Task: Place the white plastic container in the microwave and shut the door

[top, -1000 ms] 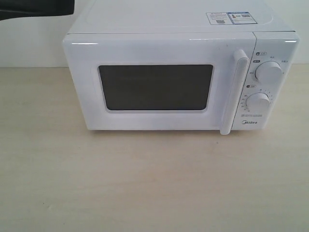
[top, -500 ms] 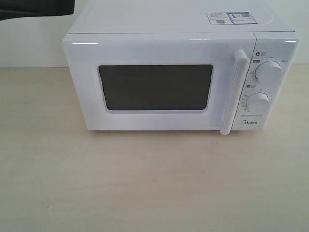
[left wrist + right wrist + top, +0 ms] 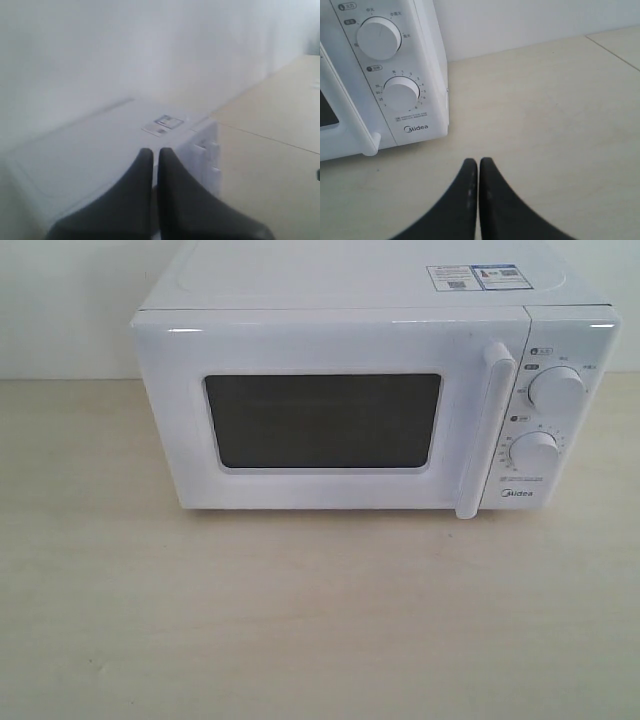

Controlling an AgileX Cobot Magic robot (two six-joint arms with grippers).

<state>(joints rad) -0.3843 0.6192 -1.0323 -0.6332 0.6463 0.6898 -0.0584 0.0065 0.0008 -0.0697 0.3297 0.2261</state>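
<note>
Container location?
— Unconfirmed: the white plastic container shows in no view. Microwave (image 3: pixel 300 285) window (image 3: pixel 322 420) dark, door (image 3: pixel 320 345) shut.
— Pincers?
— Left pincer (image 3: pixel 155 151), right pincer (image 3: pixel 478 162): both narrow, empty.
— Remaining work?
— Likely none, if loaded.

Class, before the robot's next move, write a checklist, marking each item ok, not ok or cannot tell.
1. White boxy microwave stands level on the pale wooden table: ok.
2. Its white door with the dark window is shut: ok.
3. White plastic container is inside: cannot tell; none in view.
4. Left gripper shut and empty: ok.
5. Right gripper shut, empty, apart from the microwave: ok.
</note>
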